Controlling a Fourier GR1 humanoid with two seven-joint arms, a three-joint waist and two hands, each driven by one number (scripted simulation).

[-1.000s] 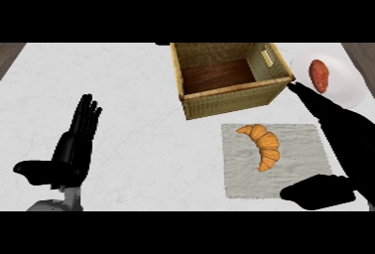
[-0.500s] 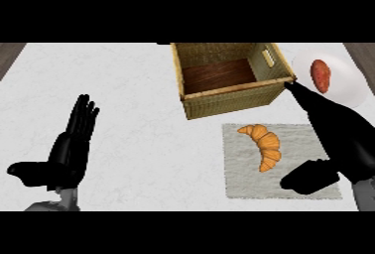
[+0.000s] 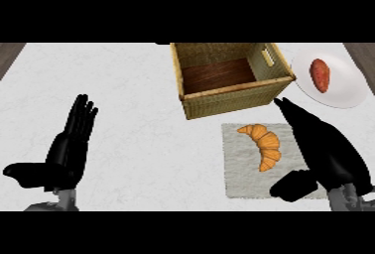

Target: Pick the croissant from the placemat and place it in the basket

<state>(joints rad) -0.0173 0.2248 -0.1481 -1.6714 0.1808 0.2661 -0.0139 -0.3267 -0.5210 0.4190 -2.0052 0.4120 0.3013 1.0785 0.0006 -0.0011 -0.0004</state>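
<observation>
Left hand [image 3: 66, 149]: resting at the view's left, fingers straight and spread.
Right hand [image 3: 326, 151]: beside the placemat's right edge, fingers extended, thumb apart, holding nothing.
Croissant [image 3: 265, 144]: lies untouched on the placemat [image 3: 238, 173]; judged light, soft and flaky, so best taken across its thick middle.
Basket [image 3: 230, 96]: just beyond the placemat.
Plate [image 3: 348, 89]: far right on the surface [image 3: 139, 89].
</observation>
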